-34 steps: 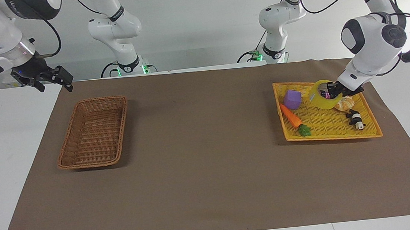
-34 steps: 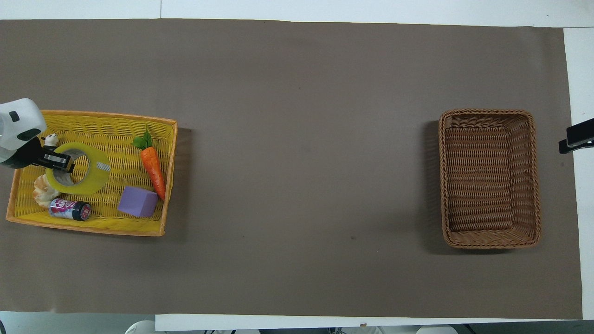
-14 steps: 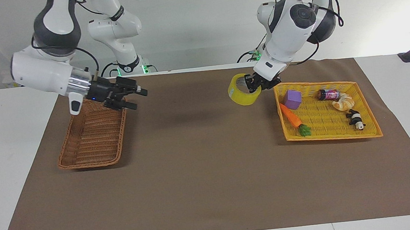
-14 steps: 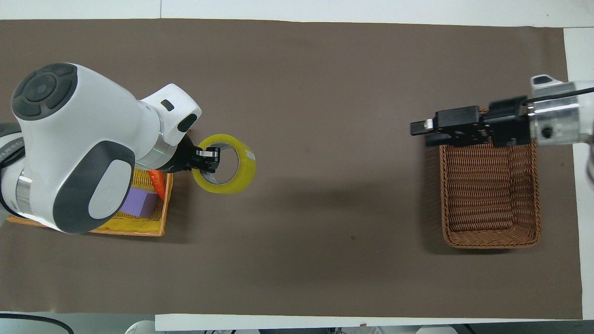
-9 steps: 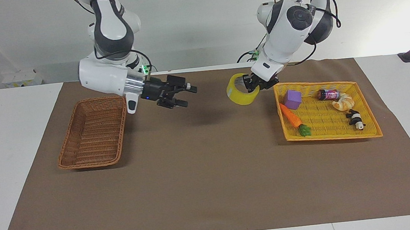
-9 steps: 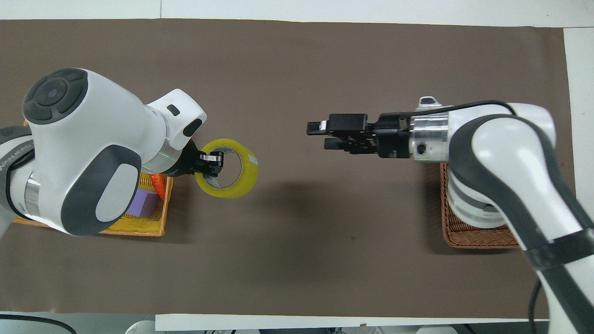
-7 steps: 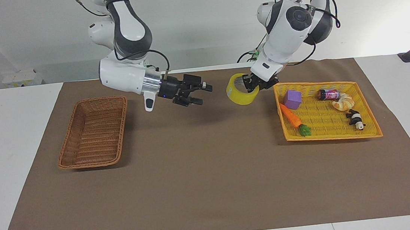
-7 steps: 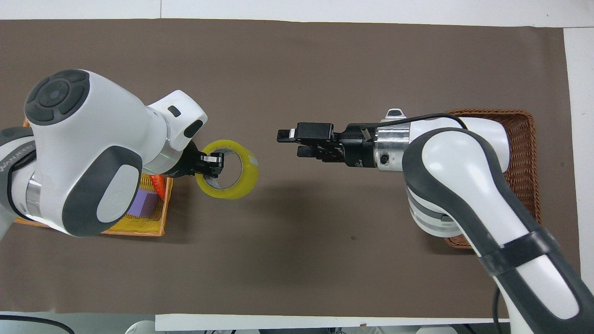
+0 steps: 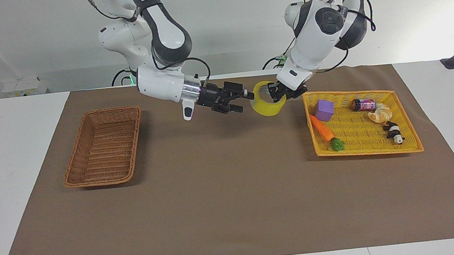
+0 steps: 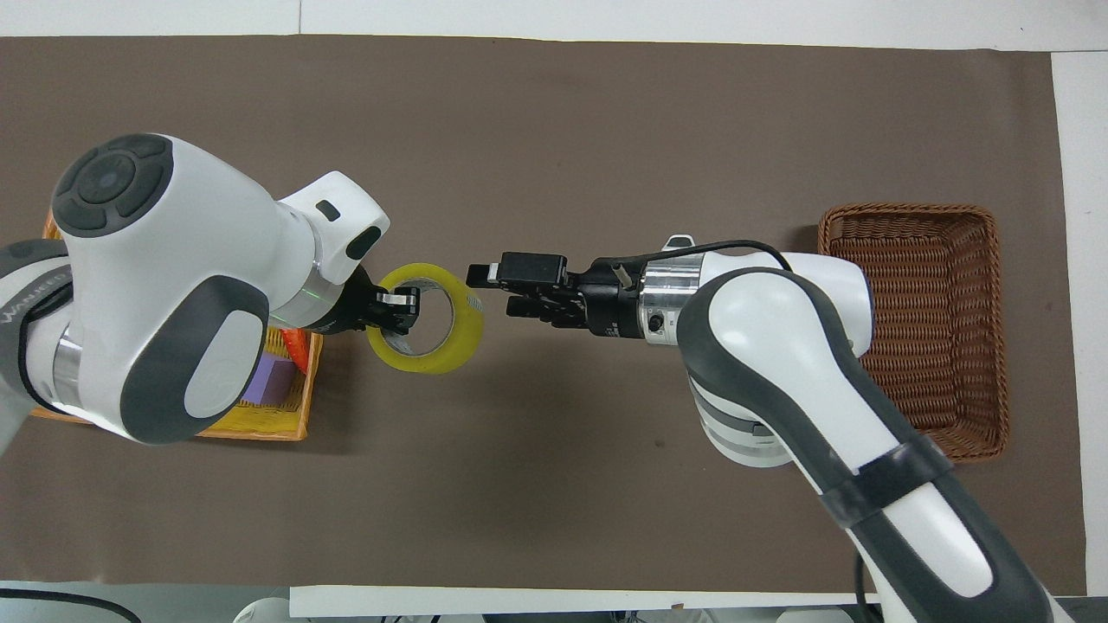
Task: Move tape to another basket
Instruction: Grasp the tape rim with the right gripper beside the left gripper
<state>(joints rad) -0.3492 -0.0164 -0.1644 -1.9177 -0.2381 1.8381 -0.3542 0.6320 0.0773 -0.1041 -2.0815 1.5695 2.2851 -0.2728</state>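
The tape (image 9: pixel 267 110), a yellow roll, hangs in the air over the brown mat between the two baskets, close to the yellow one. My left gripper (image 9: pixel 275 94) is shut on the roll's wall, one finger inside the ring (image 10: pixel 430 364). My right gripper (image 9: pixel 245 102) is open and level with the roll, its fingertips right at the rim that faces the brown basket; from overhead the right gripper (image 10: pixel 490 291) does not yet have the rim's edge between its fingers. The brown wicker basket (image 9: pixel 104 147) stands empty toward the right arm's end of the table (image 10: pixel 939 277).
The flat yellow tray-basket (image 9: pixel 361 135) lies toward the left arm's end. It holds a purple cube (image 9: pixel 324 110), a carrot (image 9: pixel 321 128), a small can (image 9: pixel 363 104), a bread roll (image 9: pixel 380 113) and a panda toy (image 9: pixel 394 132). From overhead the left arm hides most of it.
My left gripper lifted the tape out of the yellow tray and then held it almost still. My right arm swung from beyond the brown basket across to the roll, its gripper open throughout.
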